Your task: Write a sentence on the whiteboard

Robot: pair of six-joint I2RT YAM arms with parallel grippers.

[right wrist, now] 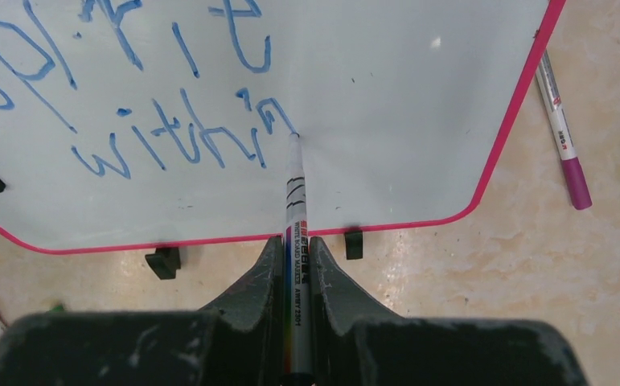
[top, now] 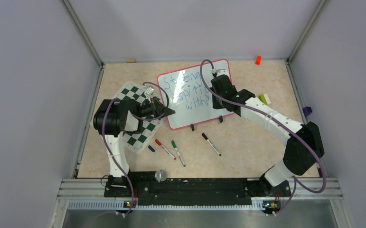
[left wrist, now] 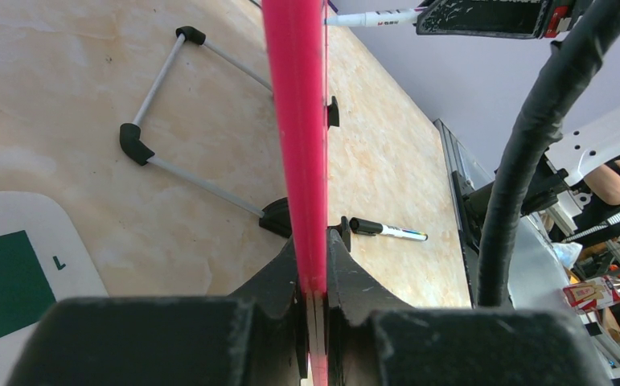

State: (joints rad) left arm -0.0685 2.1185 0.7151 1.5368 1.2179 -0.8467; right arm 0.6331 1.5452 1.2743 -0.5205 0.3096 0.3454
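Right wrist view is showing the right pincer [right wrist: 296, 241] clamping a slim white marker [right wrist: 293, 181]. The marker's tip is touching the glossy whiteboard [right wrist: 419, 112] just ahead of the pincer, at the end of the blue sentence [right wrist: 170, 137], whose last word is reading roughly "within". A thin pink frame is curving round a rounded corner to the pincer's right, and two small black clips [right wrist: 162, 262] are sitting on the edge nearest it.

Left wrist view is giving what that one is not. The left pincer [left wrist: 313, 257] is closing tight on the frame, seen edge-on, and a grey wire stand [left wrist: 198, 183] with black elbows is sitting to its left.

Top external view is taking in the beige marbled table [top: 257, 147], the plain lilac walls [top: 29, 71] and the chequered mat [top: 138, 135] under the left arm. Three loose markers [top: 178, 153] are lying nearer the robot's base than both pincers, and the right pincer's tips are seemingly hiding beneath its wrist.
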